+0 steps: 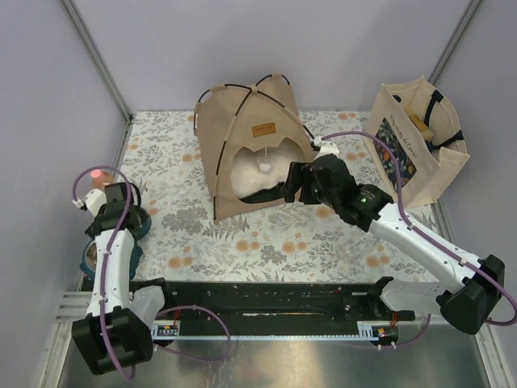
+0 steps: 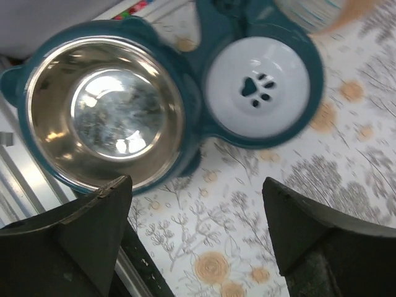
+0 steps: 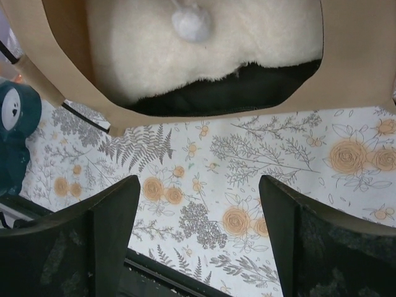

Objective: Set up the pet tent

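The pet tent [image 1: 242, 137] stands upright at the back middle of the floral mat. It is tan canvas with thin black poles, a brown label and an arched doorway. A white pom-pom [image 3: 192, 23] hangs in the doorway, in front of a white fluffy cushion [image 3: 260, 43] on dark lining. My right gripper [image 1: 293, 184] hovers just in front of the doorway's right side, and in the right wrist view it [image 3: 199, 198] is open over bare mat. My left gripper [image 1: 123, 208] is at the far left, where it [image 2: 197, 207] is open and empty above a teal pet feeder [image 2: 198, 68].
The feeder holds a steel bowl [image 2: 105, 105] and a white paw-print insert [image 2: 257, 90]; it also shows at the left edge as a teal shape [image 3: 13, 133]. A beige tote bag [image 1: 416, 149] with a floral print stands at the back right. A black rail [image 1: 266, 303] runs along the mat's near edge.
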`<act>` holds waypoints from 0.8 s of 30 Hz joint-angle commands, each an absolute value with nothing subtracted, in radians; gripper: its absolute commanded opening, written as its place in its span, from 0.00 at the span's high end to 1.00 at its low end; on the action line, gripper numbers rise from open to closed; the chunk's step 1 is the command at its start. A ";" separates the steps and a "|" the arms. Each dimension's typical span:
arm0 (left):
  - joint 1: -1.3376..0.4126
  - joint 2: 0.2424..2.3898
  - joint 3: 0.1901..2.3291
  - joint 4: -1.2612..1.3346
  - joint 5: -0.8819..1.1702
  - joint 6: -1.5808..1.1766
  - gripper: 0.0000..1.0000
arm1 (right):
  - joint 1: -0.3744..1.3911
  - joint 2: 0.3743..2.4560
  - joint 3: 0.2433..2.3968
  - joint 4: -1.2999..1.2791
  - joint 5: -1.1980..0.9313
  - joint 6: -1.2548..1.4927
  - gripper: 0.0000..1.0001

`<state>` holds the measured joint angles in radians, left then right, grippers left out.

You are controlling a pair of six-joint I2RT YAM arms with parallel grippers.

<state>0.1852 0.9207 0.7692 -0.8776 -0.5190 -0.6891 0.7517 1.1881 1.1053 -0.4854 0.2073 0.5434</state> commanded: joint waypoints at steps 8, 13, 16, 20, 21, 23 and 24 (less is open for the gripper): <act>0.497 1.041 0.739 -0.738 -0.342 -0.670 0.30 | 0.746 1.172 1.135 -0.528 0.201 0.526 0.14; 0.505 1.115 0.735 -0.703 -0.351 -0.690 0.47 | 0.745 1.164 1.137 -0.532 0.199 0.500 0.13; 0.506 1.150 0.732 -0.672 -0.359 -0.690 0.56 | 0.742 1.158 1.134 -0.531 0.206 0.489 0.13; 0.511 1.192 0.752 -0.661 -0.386 -0.670 0.57 | 0.735 1.146 1.129 -0.532 0.206 0.482 0.13; 0.511 1.198 0.756 -0.657 -0.388 -0.666 0.60 | 0.735 1.138 1.123 -0.531 0.212 0.480 0.13; 0.511 1.215 0.759 -0.653 -0.376 -0.670 0.67 | 0.727 1.129 1.115 -0.529 0.216 0.476 0.13; 0.511 1.221 0.761 -0.650 -0.364 -0.675 0.73 | 0.721 1.121 1.111 -0.529 0.216 0.472 0.12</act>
